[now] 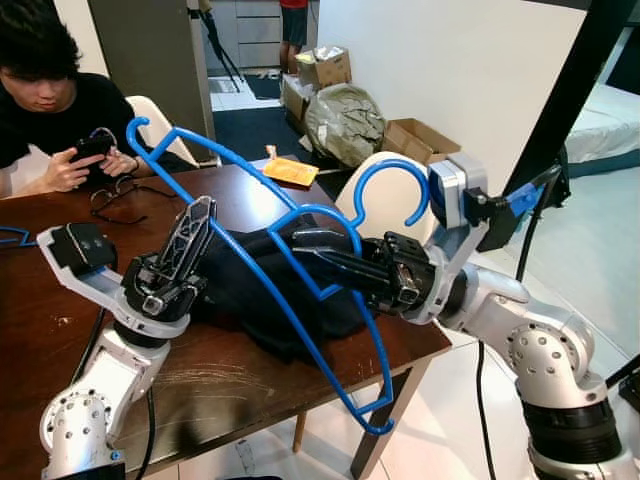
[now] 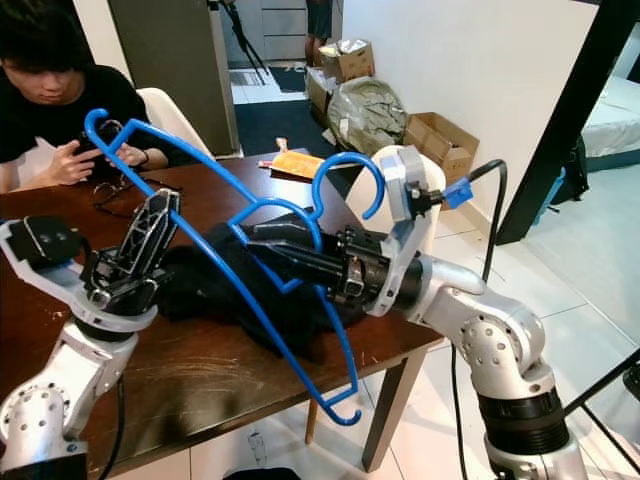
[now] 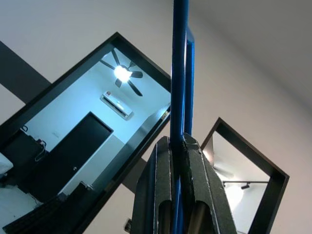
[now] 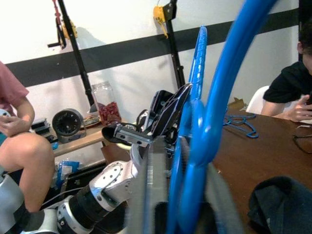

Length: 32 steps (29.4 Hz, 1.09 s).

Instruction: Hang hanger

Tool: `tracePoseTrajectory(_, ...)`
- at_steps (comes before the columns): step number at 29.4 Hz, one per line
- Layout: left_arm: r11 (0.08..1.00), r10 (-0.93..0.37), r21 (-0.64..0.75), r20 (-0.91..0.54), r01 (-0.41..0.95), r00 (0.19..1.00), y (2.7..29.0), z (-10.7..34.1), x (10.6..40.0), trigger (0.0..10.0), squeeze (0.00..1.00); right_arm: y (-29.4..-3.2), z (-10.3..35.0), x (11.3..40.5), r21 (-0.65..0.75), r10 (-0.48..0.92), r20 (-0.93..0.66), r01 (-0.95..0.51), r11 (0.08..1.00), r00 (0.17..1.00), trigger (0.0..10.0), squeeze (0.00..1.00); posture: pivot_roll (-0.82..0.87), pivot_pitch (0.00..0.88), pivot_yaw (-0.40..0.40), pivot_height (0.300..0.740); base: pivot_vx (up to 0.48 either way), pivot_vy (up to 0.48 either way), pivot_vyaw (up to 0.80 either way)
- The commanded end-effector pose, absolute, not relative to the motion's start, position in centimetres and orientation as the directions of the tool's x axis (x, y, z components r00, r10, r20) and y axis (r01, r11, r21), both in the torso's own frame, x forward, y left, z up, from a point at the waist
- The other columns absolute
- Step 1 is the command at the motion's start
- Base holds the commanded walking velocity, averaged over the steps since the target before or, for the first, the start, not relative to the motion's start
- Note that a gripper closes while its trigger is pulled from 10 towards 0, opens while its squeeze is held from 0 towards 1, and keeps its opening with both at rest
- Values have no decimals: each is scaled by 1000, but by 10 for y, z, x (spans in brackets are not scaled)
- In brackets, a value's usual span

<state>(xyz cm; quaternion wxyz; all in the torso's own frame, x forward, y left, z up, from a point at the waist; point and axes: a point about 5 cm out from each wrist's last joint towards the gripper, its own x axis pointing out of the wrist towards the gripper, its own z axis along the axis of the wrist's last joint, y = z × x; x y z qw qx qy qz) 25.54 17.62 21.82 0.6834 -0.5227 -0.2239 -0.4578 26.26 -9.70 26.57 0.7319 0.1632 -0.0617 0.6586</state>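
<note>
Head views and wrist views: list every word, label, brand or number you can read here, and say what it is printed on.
No text can be read in any view.
Cardboard boxes by the wall: no print legible.
Yellow packet on the brown table: any print is too small and blurred.
Blue hanger, held by the left gripper and right gripper: no marking visible.

head eyes look down at table (image 1: 40, 330); wrist views close up.

- blue plastic hanger (image 1: 300, 300), held in the air and tilted, hook (image 1: 395, 190) uppermost
- one end of its frame reaching up and away
</note>
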Motion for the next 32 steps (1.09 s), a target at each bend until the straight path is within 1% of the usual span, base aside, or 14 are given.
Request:
tracePoseTrajectory(1,40,-408,-496,784,867,468,176,220,255,0,0,-97,269,264,153,940,312,-984,91,135,0,0,76,0,-31,735,0,0,0)
tracePoseTrajectory(10,59,-381,-493,792,868,476,178,220,257,0,0,-99,271,267,151,932,329,-982,110,154,0,0,75,0,-32,735,0,0,0)
tracePoseTrajectory(11,63,-377,-493,793,868,478,179,220,257,392,0,-99,272,267,151,931,330,-982,112,157,0,0,75,0,-32,735,0,0,0)
tracePoseTrajectory(12,69,-373,-494,793,867,481,179,220,257,2549,0,-99,272,268,151,930,331,-982,115,160,0,0,75,0,-32,735,0,0,0)
tracePoseTrajectory(16,80,-371,-496,790,864,488,179,220,258,2549,0,-99,272,268,151,929,333,-981,119,164,0,0,75,0,-32,735,0,0,0)
tracePoseTrajectory(17,133,-351,-516,774,846,527,183,220,262,10000,765,-100,272,271,153,924,337,-979,138,182,0,0,74,0,-32,735,0,0,0)
tracePoseTrajectory(18,216,-315,-546,745,809,587,188,220,268,10000,1000,-103,271,275,158,915,342,-973,169,214,0,0,77,0,-33,735,0,0,0)
tracePoseTrajectory(21,330,-285,-582,690,744,666,195,218,275,10000,1000,-107,270,282,170,901,345,-962,216,263,0,0,79,0,-31,735,0,0,0)
tracePoseTrajectory(22,462,-260,-614,596,640,760,202,214,282,10000,1000,-113,268,290,185,879,346,-942,279,328,0,0,80,0,-32,735,0,0,0)
tracePoseTrajectory(25,555,-235,-607,542,570,807,211,213,283,10000,1000,-118,266,299,210,849,343,-914,348,402,0,0,85,0,-31,735,0,0,0)
tracePoseTrajectory(27,676,-193,-563,487,475,852,226,219,279,10000,1000,-129,263,313,241,780,338,-850,469,526,0,0,91,4,-31,735,0,0,0)
tracePoseTrajectory(30,729,-173,-542,445,418,879,232,221,278,10000,1000,-135,260,322,270,732,322,-799,537,600,0,0,103,9,-32,735,0,0,0)
tracePoseTrajectory(31,768,-152,-525,407,366,901,237,222,277,10000,996,-139,257,330,286,695,300,-756,589,654,2941,0,103,9,-32,735,0,0,0)
tracePoseTrajectory(32,768,-152,-525,407,366,901,237,222,277,10000,996,-139,257,330,286,695,300,-756,589,654,2941,0,103,9,-32,735,0,0,0)
